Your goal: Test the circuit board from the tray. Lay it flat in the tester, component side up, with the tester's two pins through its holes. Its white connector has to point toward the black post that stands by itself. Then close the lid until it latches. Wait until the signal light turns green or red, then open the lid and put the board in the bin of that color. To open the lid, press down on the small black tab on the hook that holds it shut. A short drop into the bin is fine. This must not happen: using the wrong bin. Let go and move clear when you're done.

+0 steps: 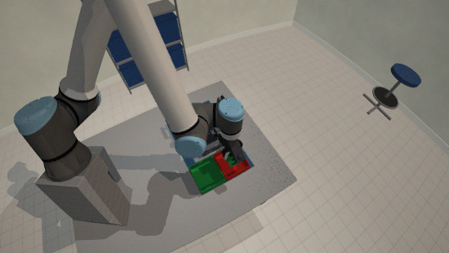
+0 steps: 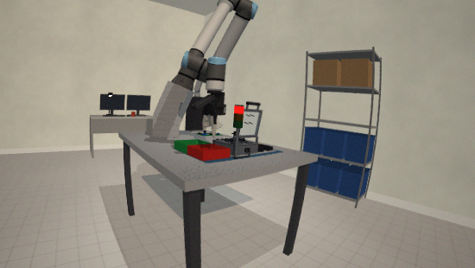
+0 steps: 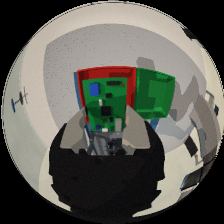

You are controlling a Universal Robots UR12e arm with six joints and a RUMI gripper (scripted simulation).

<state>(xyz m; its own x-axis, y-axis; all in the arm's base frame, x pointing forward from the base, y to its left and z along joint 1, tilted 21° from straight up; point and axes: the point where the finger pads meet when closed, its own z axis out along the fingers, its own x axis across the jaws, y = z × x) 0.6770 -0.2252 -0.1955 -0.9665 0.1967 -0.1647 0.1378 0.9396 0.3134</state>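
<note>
My gripper (image 3: 106, 106) is shut on the green circuit board (image 3: 104, 103) and holds it over the red bin. In the top view the gripper (image 1: 230, 157) hangs above the red bin (image 1: 234, 166), with a bit of the green board (image 1: 232, 162) showing under it. The green bin (image 1: 207, 175) stands right beside the red one. In the exterior view the signal light (image 2: 237, 115) glows red, and the tester (image 2: 242, 146) stands with its lid (image 2: 252, 122) raised. The red bin (image 2: 209, 151) and the green bin (image 2: 190, 143) sit in front of the tester.
The bins and tester stand on a blue mat on the grey table (image 2: 216, 166). A shelf with blue crates (image 2: 341, 125) stands to the right of the table. A desk with monitors (image 2: 123, 105) stands at the back. A stool (image 1: 392, 90) stands far off on the floor.
</note>
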